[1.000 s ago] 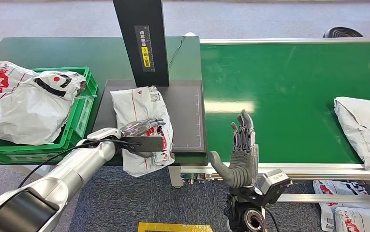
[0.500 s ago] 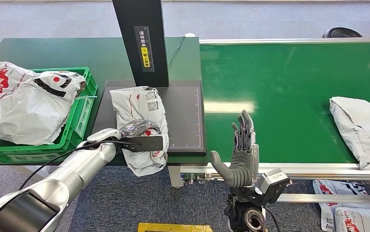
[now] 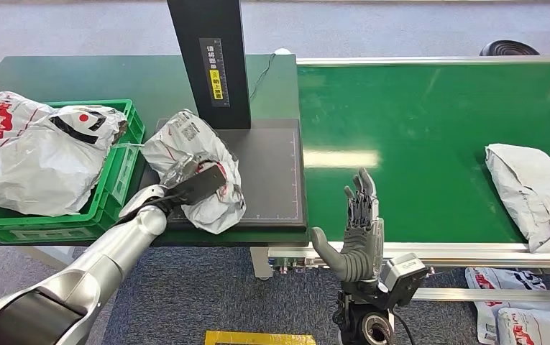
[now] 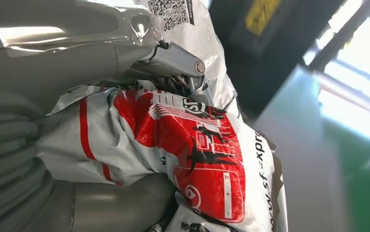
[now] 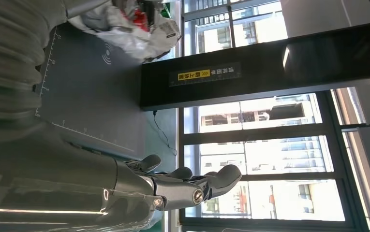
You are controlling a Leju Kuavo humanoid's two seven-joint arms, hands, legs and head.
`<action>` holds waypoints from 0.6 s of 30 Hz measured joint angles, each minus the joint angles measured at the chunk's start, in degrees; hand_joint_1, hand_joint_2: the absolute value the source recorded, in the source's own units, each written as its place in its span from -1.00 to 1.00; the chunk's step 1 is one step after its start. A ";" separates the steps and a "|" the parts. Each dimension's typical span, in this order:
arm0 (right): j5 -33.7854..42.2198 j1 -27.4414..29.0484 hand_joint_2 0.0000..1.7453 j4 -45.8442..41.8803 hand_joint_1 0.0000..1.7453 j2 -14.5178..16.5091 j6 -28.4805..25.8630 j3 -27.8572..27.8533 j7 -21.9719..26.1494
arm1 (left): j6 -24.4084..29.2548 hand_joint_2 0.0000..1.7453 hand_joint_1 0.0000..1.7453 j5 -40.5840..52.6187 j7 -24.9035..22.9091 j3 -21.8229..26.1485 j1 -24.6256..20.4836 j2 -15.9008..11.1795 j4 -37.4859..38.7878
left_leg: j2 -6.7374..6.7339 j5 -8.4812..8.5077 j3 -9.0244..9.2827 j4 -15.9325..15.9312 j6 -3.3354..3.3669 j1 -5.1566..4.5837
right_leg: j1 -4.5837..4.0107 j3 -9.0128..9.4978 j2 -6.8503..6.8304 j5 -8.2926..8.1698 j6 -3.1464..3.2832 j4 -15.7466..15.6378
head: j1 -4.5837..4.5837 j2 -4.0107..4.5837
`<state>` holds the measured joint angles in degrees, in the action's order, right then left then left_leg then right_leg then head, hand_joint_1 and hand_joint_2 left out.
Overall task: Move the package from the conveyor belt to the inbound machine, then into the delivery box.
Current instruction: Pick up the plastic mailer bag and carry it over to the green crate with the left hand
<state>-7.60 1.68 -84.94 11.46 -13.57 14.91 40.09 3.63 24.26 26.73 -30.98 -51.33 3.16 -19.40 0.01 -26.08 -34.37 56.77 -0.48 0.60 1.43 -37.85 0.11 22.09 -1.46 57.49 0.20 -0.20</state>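
The left hand [image 3: 185,188] grips the crumpled white-and-red plastic package [image 3: 198,169] at the black inbound machine plate's [image 3: 272,180] left edge; the green delivery crate [image 3: 124,162] comes next, while the right hand [image 3: 358,233] waits with fingers spread.

Even head view; wrist views backlit by windows [image 5: 270,121], perhaps overexposed

Second package [image 3: 538,192] runs past the frame edge (label unreadable).

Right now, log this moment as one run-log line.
stage: package on inbound machine, crate next | left hand: grips package | right hand: open, idle | green crate: holds other packages
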 joint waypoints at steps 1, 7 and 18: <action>0.11 -0.01 1.00 0.03 -1.00 0.03 -0.01 -0.02 0.00 | 0.24 1.00 1.00 -1.94 0.55 1.98 0.02 0.06 -0.59 | 0.00 0.00 -0.01 0.00 0.00 0.00 | 0.00 -0.01 0.00 0.00 0.00 0.00 | -0.01 0.00; 0.62 -0.04 1.00 0.34 -1.00 0.03 -0.17 -0.02 0.00 | 0.34 1.00 1.00 -5.88 1.69 10.33 -0.10 0.09 -3.36 | 0.01 -0.01 -0.06 0.00 0.00 -0.01 | 0.01 -0.03 -0.01 0.01 -0.01 0.00 | -0.01 0.00; 0.75 -0.13 1.00 0.52 -1.00 0.22 -0.89 -0.02 -0.01 | 0.18 1.00 1.00 -8.49 3.17 15.00 -0.36 0.11 -5.99 | 0.01 -0.01 -0.08 0.00 0.00 0.00 | 0.00 -0.06 -0.01 0.01 -0.01 0.00 | 0.00 0.00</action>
<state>-6.84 1.55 -84.42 11.69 -14.46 14.88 40.08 3.81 15.77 29.91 -15.98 -51.69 3.27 -25.39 0.02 -26.09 -34.45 56.77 -0.47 0.60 1.44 -37.91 0.10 22.10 -1.47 57.50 0.20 -0.20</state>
